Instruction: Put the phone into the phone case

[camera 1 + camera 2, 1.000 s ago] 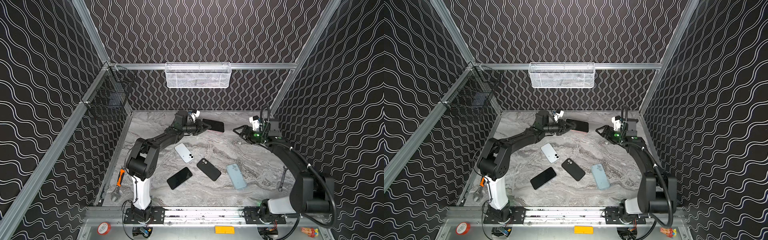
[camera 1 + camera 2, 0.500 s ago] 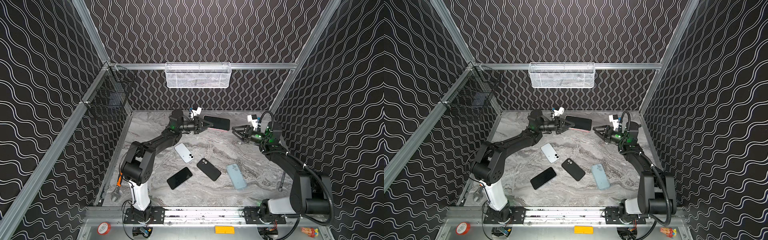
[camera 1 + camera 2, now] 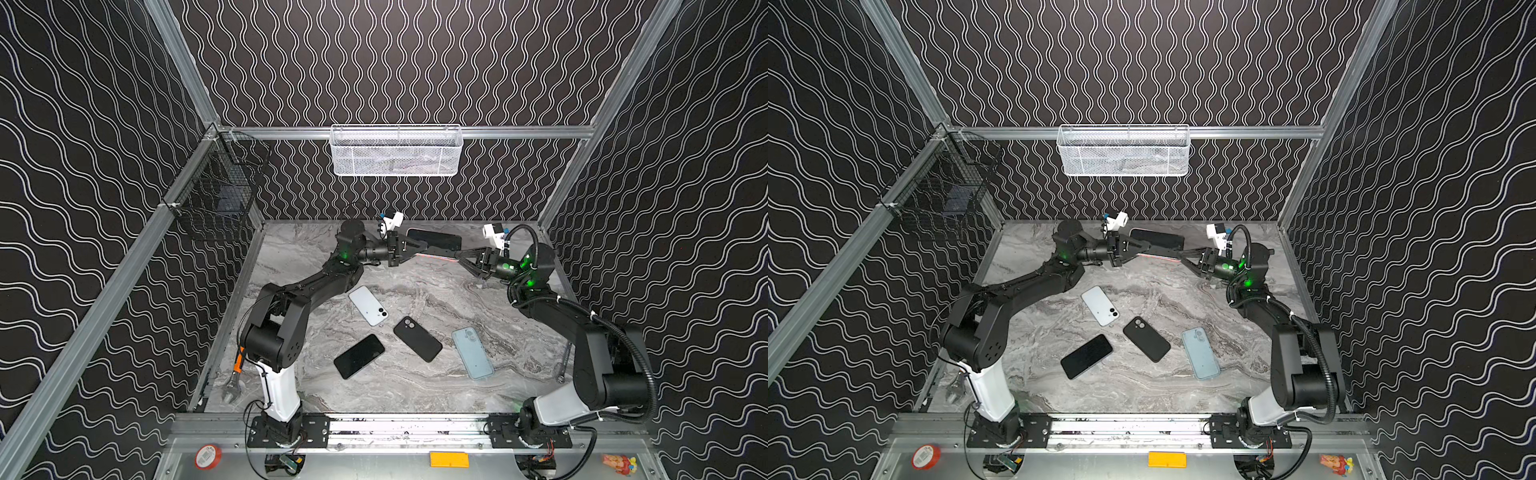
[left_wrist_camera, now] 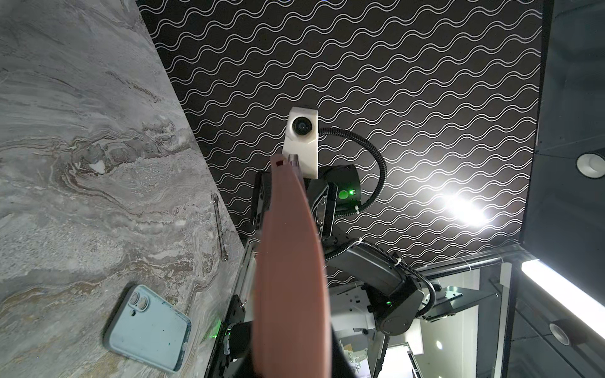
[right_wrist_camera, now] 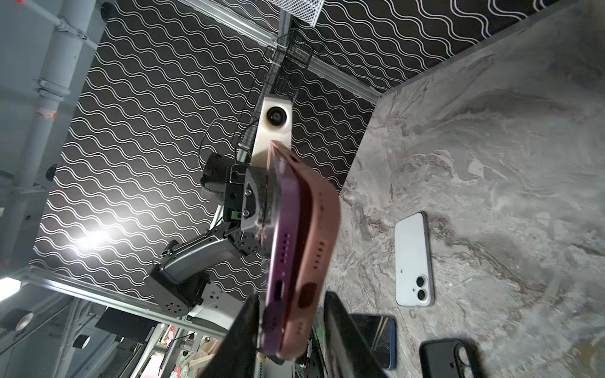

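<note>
The phone [image 3: 434,241], purple-edged with a dark screen, hangs level above the back of the table in both top views. The pink phone case [image 5: 311,245] lies against its back. At the end nearest my right wrist camera the phone [image 5: 281,261] stands proud of the case, its edge fully bare. My left gripper [image 3: 415,249] is shut on one end of the pair; the case [image 4: 291,278] hides its fingers in the left wrist view. My right gripper [image 5: 291,314] is closing on the other end, one finger at the phone's face and one at the case's back.
On the marble table [image 3: 415,395] lie a white phone [image 3: 368,306], a black case [image 3: 417,339], a black phone face up [image 3: 359,356] and a light blue case [image 3: 473,353]. A wrench [image 3: 563,365] lies at the right wall. Wire baskets [image 3: 395,151] hang on the walls.
My left gripper has lifted the phone and case higher. My right gripper has moved in to the free end and its jaws are narrowing onto it.
</note>
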Controlling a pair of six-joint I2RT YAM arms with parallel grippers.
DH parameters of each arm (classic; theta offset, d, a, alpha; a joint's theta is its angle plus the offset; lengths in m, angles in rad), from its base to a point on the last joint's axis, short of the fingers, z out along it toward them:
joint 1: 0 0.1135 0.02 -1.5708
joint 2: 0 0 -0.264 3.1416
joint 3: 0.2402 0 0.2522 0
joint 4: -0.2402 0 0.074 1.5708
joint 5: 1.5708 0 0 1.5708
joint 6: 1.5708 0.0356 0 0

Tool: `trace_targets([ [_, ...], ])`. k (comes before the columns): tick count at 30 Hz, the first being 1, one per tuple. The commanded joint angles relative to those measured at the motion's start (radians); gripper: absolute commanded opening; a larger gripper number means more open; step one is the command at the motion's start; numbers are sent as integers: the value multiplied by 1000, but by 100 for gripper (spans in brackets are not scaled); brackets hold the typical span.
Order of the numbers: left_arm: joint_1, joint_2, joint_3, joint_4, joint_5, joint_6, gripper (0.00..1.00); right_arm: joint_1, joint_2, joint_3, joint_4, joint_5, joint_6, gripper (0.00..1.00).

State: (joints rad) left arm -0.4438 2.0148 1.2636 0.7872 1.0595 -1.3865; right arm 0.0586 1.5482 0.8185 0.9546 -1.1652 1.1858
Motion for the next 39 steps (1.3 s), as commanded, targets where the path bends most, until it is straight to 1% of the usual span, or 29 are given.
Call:
trace_targets([
  [1, -2, -2, 0, 53, 5, 11, 0, 1, 16, -2, 183, -14, 109, 27],
  [3, -3, 2, 0, 52, 5, 11, 0, 1, 17, 0, 175, -14, 104, 24],
  [6, -3, 5, 3, 41, 5, 21, 0, 1, 7, 6, 113, -9, 63, 17],
  [10, -4, 5, 8, 3, 2, 52, 0, 1, -16, 21, -44, 5, -33, 11],
  [14, -8, -3, 20, -71, 3, 115, 0, 1, -32, 42, -179, 16, -111, 5],
  [15, -9, -6, 22, -90, 3, 130, 0, 0, -35, 48, -204, 17, -127, 6],
  [17, -12, -13, 24, -120, 5, 156, 0, 0, -44, 59, -255, 26, -158, 14],
  [18, -13, -18, 21, -135, 5, 170, 0, -1, -49, 66, -278, 30, -174, 20],
  [19, -13, -23, 19, -147, 5, 180, 0, -2, -52, 72, -299, 36, -190, 30],
  [21, -15, -33, 11, -177, 3, 208, 0, -2, -55, 95, -353, 51, -229, 38],
  [23, -17, -44, 7, -220, 2, 246, 0, -2, -48, 115, -373, 57, -245, 41],
  [25, -22, -54, 7, -262, -2, 280, 0, -2, -36, 127, -359, 55, -237, 42],
  [26, -23, -58, 9, -287, -1, 298, 0, -3, -29, 135, -356, 54, -233, 41],
  [28, -26, -62, 10, -301, -4, 309, 0, -2, -21, 150, -354, 53, -228, 34],
  [30, -30, -60, 8, -294, -3, 305, 0, -2, -22, 155, -342, 51, -223, 28],
  [32, -33, -57, 6, -284, -4, 297, 0, 0, -26, 156, -341, 53, -222, 24],
  [33, -33, -55, 7, -283, -4, 295, 0, -1, -28, 154, -339, 53, -223, 20],
  [35, -37, -53, 6, -283, -6, 294, 0, -1, -31, 151, -336, 54, -223, 16],
  [39, -41, -51, 6, -279, -8, 291, 0, 0, -37, 138, -315, 56, -222, 5],
])
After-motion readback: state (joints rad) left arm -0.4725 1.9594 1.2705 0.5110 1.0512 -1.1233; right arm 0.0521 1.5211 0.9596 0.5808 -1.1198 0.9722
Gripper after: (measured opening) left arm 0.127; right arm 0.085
